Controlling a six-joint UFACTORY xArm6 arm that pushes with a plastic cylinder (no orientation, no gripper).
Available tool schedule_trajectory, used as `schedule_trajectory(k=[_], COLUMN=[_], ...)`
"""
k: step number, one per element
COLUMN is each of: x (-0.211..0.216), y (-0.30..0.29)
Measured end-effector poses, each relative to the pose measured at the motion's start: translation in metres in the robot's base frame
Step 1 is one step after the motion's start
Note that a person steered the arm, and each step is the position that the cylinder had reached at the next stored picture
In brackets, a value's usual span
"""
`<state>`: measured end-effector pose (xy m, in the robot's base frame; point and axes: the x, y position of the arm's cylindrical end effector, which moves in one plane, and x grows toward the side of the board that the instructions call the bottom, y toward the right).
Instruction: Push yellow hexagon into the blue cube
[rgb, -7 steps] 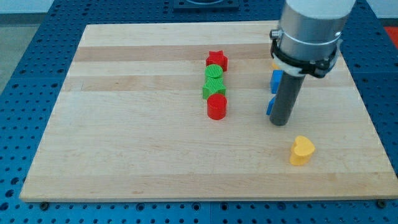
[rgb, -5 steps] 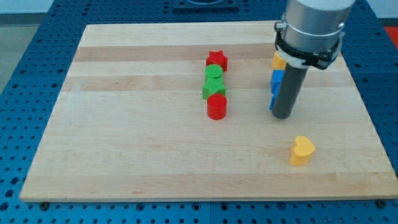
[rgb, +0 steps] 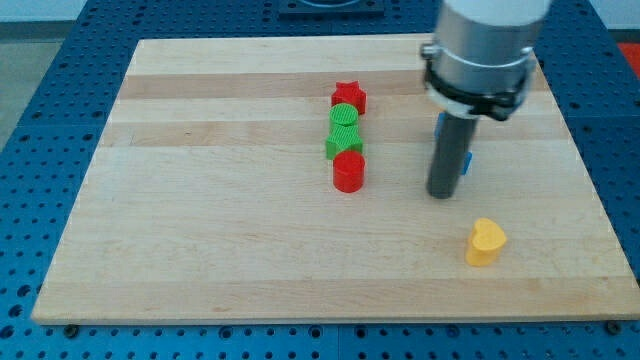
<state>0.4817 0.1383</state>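
My tip (rgb: 441, 195) rests on the board at the view's right of centre. A blue block (rgb: 467, 160) shows just to the right of the rod, touching or nearly touching it, mostly hidden behind it. A sliver of another blue block (rgb: 440, 121) shows at the rod's upper left, under the arm's body. I cannot tell which one is the cube. The yellow hexagon is not visible; the arm's body covers the spot where it lay.
A yellow heart (rgb: 486, 241) lies below and right of my tip. A column of a red star (rgb: 349, 96), green cylinder (rgb: 345, 117), green star (rgb: 343, 143) and red cylinder (rgb: 348, 172) stands to the left. The wooden board's right edge (rgb: 590, 190) is near.
My tip has shifted to the view's left. The lower of the blue blocks that showed on the rod's left now shows on its right. The yellow hexagon's corner has gone out of sight behind the arm.
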Motion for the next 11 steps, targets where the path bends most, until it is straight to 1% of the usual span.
schedule_trajectory(k=[1, 2, 3, 4, 7, 8, 10, 11], x=[-0.005, -0.012, -0.051, -0.12, -0.172, -0.178, -0.158, -0.157], y=[0.059, 0.089, 0.08, 0.067, 0.067, 0.067, 0.064, 0.064])
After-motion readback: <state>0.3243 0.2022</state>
